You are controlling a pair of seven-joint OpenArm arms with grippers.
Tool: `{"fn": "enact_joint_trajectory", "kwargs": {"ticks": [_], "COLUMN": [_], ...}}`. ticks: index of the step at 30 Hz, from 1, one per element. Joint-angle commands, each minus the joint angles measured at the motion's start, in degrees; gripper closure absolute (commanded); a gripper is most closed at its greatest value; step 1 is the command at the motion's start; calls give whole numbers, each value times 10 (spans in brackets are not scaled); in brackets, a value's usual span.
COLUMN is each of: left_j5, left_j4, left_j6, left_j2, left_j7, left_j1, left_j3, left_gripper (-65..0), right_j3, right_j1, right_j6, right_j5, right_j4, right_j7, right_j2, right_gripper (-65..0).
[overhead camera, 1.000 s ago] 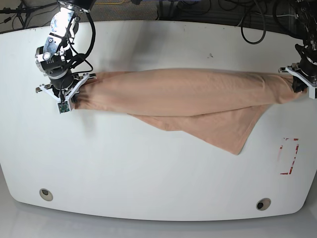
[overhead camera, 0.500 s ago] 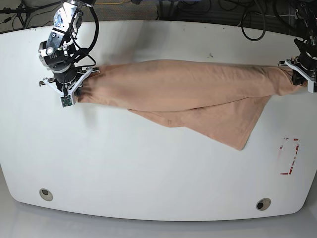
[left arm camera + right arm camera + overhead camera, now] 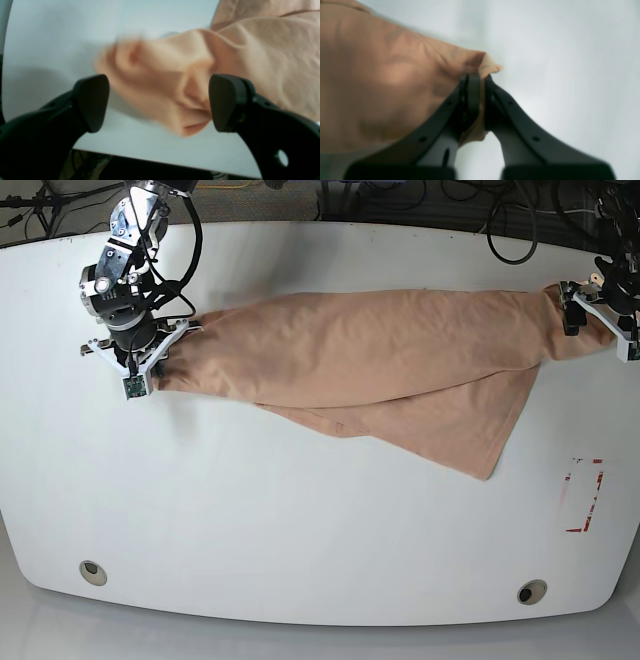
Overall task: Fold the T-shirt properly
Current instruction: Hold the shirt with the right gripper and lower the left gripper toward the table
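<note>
Left gripper [image 3: 159,105], at the right edge of the base view, has spread its black fingers [image 3: 93,101] wide since half a second ago, when they were still pinched shut on the end of the T-shirt [image 3: 370,355]; the blurred bunch of peach cloth now sits loose between them in the left wrist view, against the inner face of one finger and clear of the other. In the base view that end of the shirt still runs up between the gripper's just-opened fingers. Right gripper [image 3: 480,80], at the left of the base view, remains clamped on the other end of the T-shirt, a small tuft of fabric poking out past its closed fingertips. The garment stretches across the far half of the table as a long band, slightly fuller and less tightly pulled than before, with a triangular flap hanging toward the near edge. A red-marked rectangle [image 3: 585,495] lies on the table well apart from the cloth.
</note>
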Motion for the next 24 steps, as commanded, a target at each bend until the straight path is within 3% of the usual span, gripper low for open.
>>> {"fn": "enact_joint_trajectory", "kwargs": {"ticks": [1,5,13,24], "left_j5": [-17,-56,-49,34], "left_j4": [23,42,15,-174], "left_j6": [-17,-66,-58,-54], "left_j2": [1,4,5,9], "left_j7": [-6,-6,-6,-8], "left_j1": [-15,-18,-122,-316], "left_j3": [-5,-5,6,96], "left_gripper": [-571,-567,-567,-567], "right_j3": [-1,-1,-1,-1], "right_j1": [10,10,11,15], "right_j6": [0,0,0,0], "right_j5": [4,4,4,4], "right_j4": [12,12,12,10], "right_j7": [11,11,11,11], "right_j2": [-2,-2,-2,-2], "right_gripper": [-21,-21,-21,-21]}}
